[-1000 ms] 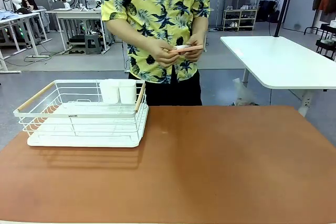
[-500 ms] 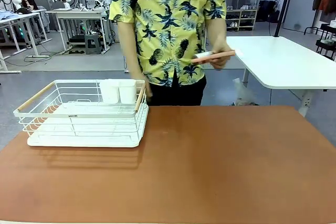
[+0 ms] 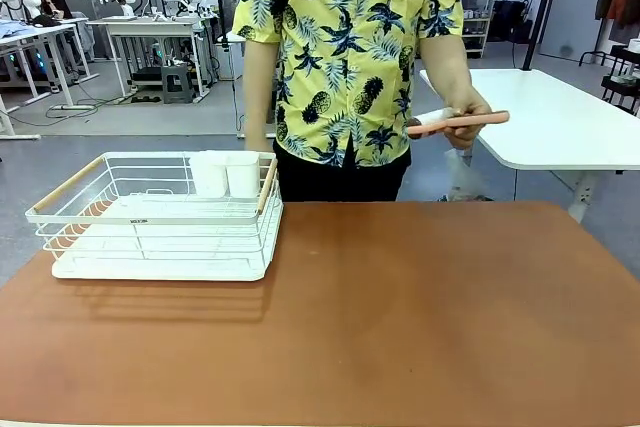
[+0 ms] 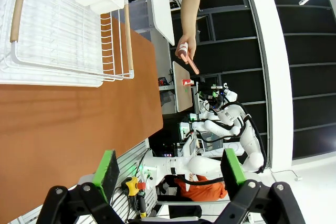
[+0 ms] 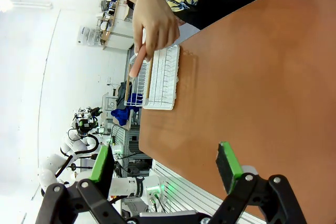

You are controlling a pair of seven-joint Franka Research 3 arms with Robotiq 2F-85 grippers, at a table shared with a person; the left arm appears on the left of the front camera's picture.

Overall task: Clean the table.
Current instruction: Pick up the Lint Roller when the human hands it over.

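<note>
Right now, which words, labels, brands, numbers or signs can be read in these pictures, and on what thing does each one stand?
No text can be read and quoted.
On the front rail of the white wire dish rack, a small dark label: too small to read.
On the smooth reddish-brown table: no print shows.
In the left wrist view, a small red sign in the room beyond: too blurred to read.
</note>
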